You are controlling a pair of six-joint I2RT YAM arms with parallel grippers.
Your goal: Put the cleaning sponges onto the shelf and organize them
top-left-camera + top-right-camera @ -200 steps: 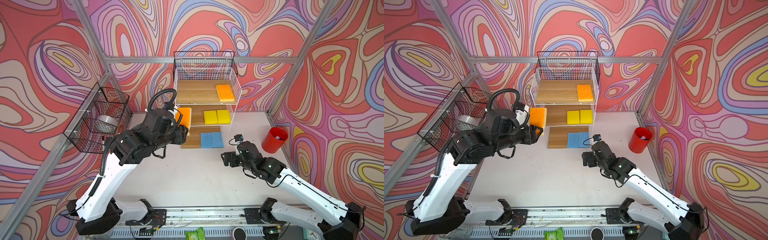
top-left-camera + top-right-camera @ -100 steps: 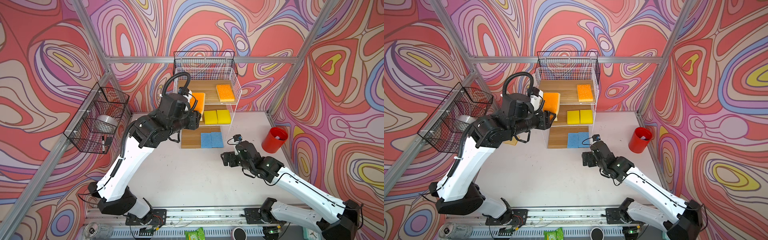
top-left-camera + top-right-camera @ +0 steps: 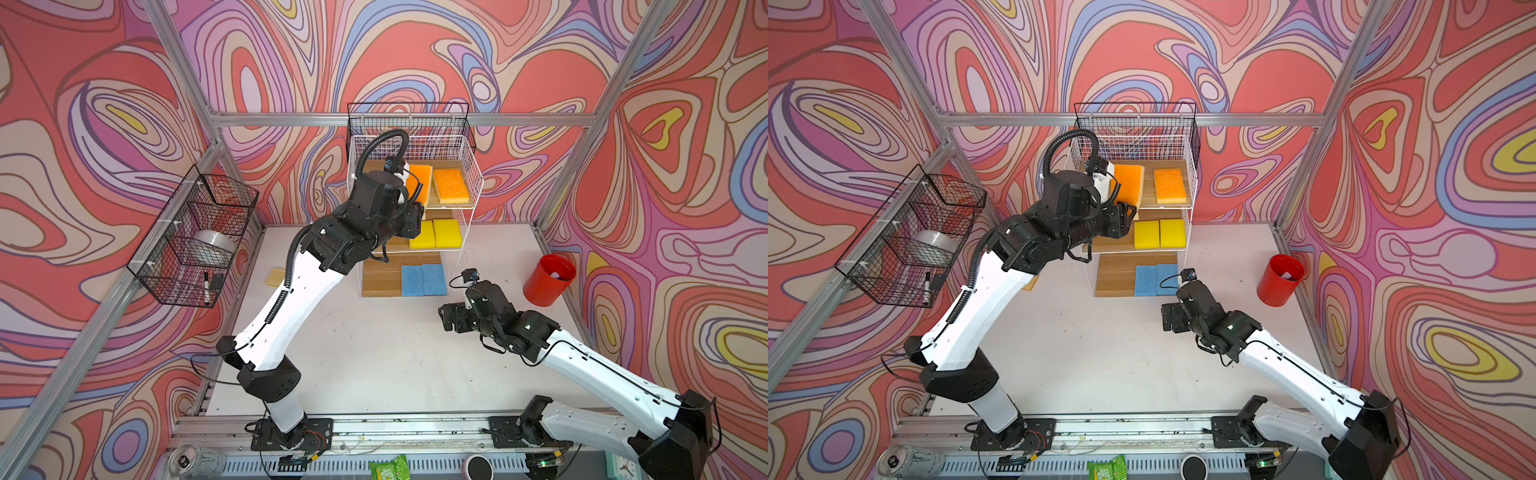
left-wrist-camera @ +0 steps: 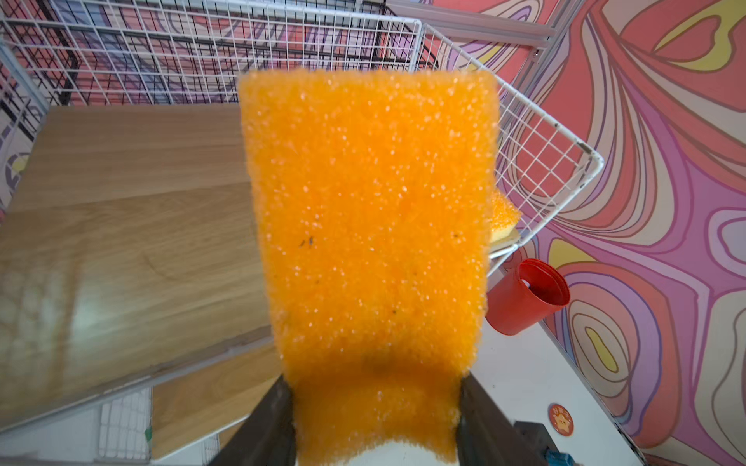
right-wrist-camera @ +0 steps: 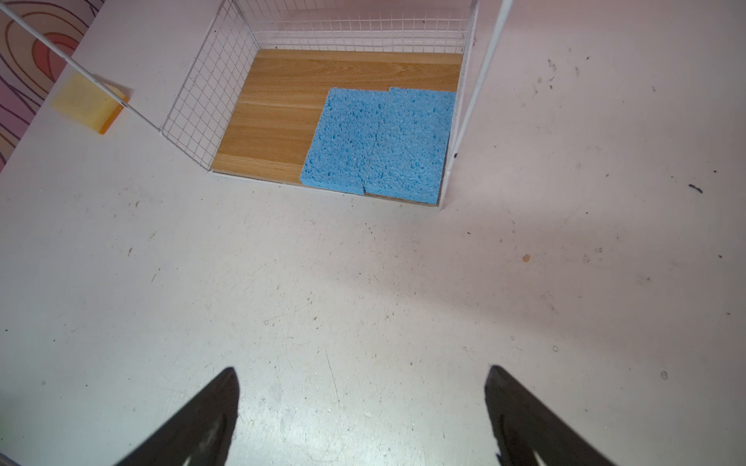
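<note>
Presently an orange sponge (image 4: 367,222) is clamped in the left gripper (image 4: 373,403) above the top tier of the shelf (image 4: 121,201); the jaws of the right gripper (image 5: 363,403) are held wide apart over the table (image 5: 363,282).

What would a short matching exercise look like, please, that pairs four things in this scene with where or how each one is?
Things:
1. blue sponges
2. yellow sponges
3. pale sponge
4. left gripper

Places or states:
A. on the table beside the shelf
B. on the shelf's middle board
C. shut on an orange sponge
D. on the shelf's bottom board

Pairs: 1-D, 2-B, 3-A, 4-C.
</note>
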